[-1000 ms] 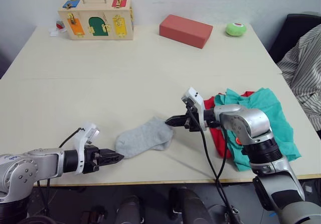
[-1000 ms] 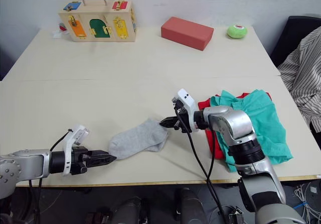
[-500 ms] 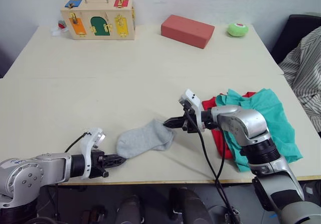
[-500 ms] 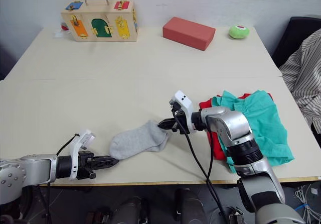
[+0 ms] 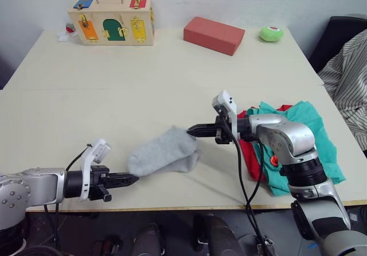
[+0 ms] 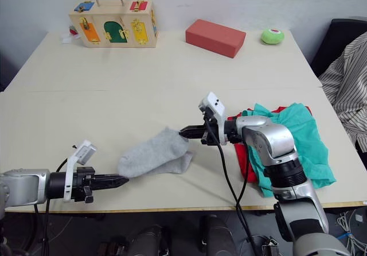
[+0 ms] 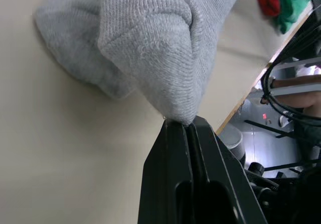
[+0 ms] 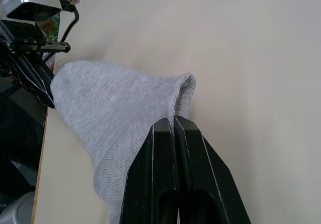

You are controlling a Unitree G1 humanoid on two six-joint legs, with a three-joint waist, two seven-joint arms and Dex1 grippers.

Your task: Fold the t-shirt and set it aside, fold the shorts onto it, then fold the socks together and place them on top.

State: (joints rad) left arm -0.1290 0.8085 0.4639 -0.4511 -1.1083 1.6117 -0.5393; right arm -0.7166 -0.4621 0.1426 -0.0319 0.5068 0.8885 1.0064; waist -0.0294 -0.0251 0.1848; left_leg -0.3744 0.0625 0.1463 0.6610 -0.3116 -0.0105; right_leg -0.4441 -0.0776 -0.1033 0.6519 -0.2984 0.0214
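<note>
grey socks [image 5: 163, 154] lay stretched between both grippers, left of the shorts [image 5: 304, 138]: left gripper [image 5: 133, 179] pinched tight on one end, right gripper [image 5: 192, 131] clamped on the other.

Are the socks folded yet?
Not yet: the socks lie lengthwise, each end pinched and lifted by the left gripper and right gripper.
</note>
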